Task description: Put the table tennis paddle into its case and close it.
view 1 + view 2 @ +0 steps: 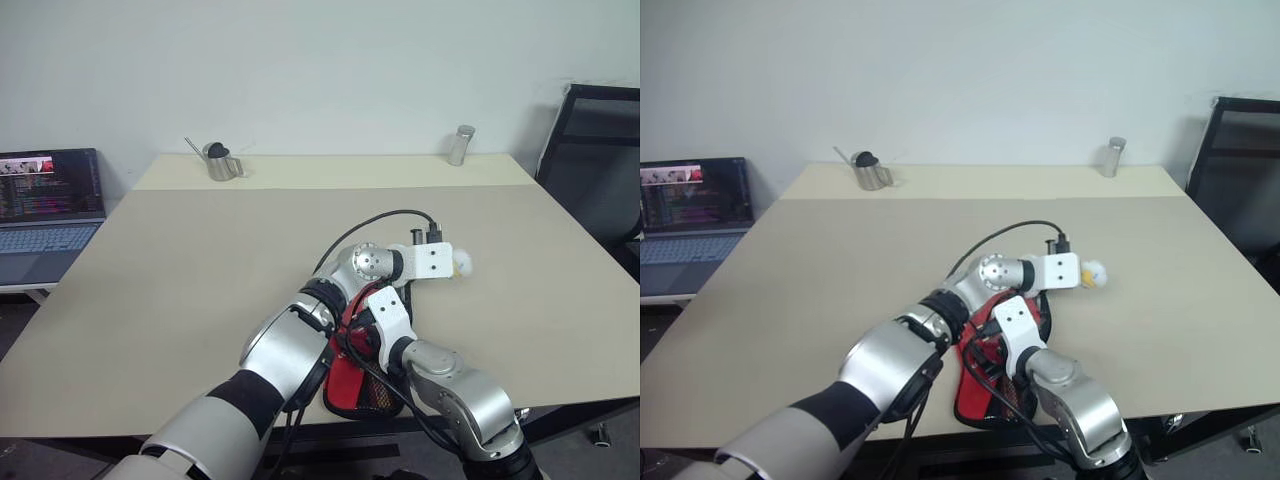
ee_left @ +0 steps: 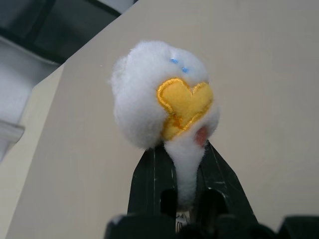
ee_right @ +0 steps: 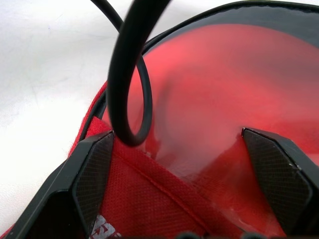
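Pinching the white-yellow charm (image 2: 164,94) between shut fingers, the left tool (image 2: 180,164) hangs over the worktop (image 1: 200,260). The right tool (image 3: 189,164) stands wide open astride the red case (image 1: 350,385), the paddle (image 3: 209,94) inside it.

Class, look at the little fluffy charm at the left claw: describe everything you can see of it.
The charm is a small white plush ball with a yellow stitched heart-shaped patch, two tiny blue stitches above it and a pink spot below. Its narrow fluffy neck is pinched between the left claw's black fingers. In the head views it shows just past the claw, above the beige table.
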You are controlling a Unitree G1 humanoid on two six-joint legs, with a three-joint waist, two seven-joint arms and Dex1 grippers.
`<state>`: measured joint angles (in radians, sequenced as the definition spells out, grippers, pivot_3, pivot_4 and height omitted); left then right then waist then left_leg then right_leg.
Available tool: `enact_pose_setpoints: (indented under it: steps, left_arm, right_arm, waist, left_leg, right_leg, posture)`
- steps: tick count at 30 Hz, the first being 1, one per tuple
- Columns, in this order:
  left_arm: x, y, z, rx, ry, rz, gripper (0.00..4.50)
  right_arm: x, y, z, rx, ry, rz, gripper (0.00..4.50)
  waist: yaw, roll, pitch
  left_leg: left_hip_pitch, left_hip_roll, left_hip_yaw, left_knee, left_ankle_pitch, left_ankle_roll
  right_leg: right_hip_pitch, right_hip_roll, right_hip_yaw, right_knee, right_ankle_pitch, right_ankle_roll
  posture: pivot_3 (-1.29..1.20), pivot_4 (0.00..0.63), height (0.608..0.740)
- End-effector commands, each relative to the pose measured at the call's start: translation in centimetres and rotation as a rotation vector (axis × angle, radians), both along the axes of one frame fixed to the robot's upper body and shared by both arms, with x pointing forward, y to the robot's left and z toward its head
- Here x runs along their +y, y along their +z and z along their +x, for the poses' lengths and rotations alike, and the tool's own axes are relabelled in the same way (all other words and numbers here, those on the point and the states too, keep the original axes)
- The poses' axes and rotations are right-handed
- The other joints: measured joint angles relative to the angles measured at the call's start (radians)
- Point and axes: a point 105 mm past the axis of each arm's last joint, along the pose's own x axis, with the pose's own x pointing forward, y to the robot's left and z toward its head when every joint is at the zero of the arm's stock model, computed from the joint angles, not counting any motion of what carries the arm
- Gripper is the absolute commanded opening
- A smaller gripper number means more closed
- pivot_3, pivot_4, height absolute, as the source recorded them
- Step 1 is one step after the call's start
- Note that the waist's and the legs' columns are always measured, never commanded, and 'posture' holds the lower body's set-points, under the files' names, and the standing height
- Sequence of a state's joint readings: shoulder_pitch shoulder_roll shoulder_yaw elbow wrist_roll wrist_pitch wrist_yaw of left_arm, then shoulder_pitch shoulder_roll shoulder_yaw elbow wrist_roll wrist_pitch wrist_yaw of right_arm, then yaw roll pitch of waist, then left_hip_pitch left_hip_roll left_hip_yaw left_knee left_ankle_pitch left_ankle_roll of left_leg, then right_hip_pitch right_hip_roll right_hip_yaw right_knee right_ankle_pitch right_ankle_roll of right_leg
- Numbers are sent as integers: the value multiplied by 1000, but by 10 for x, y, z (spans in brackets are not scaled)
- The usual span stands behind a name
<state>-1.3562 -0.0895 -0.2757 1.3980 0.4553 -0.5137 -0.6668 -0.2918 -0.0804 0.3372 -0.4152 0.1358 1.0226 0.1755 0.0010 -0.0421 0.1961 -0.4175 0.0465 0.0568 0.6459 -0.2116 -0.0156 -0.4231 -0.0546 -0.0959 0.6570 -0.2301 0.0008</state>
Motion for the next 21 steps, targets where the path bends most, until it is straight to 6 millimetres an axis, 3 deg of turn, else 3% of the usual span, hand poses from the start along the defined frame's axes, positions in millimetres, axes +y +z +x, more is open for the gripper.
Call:
enact_pose_setpoints:
  steps: [1,13,21]
  left_arm:
    - [-12,17,-8,-41,-70,-31,17]
    - [10,26,5,99,-2,-125,4332]
    - [51,50,29,83,111,-222,4332]
  right_arm:
    - [0,-37,-14,170,16,-53,4500]
    - [0,-36,-10,162,26,-60,4500]
    - [-3,-34,-6,153,19,-63,4500]
  waist:
    - [0,0,0]
    - [-3,0,0]
    - [-5,0,-1]
  left_leg:
    - [0,0,0,0,0,0]
    - [0,0,-1,0,0,0]
    - [2,0,-1,0,0,0]
  right_leg:
    - [0,0,0,0,0,0]
    - [0,0,0,0,0,0]
    - [0,1,0,1,0,0]
  posture:
    - [0,150,740]
    - [0,150,740]
    - [0,150,740]
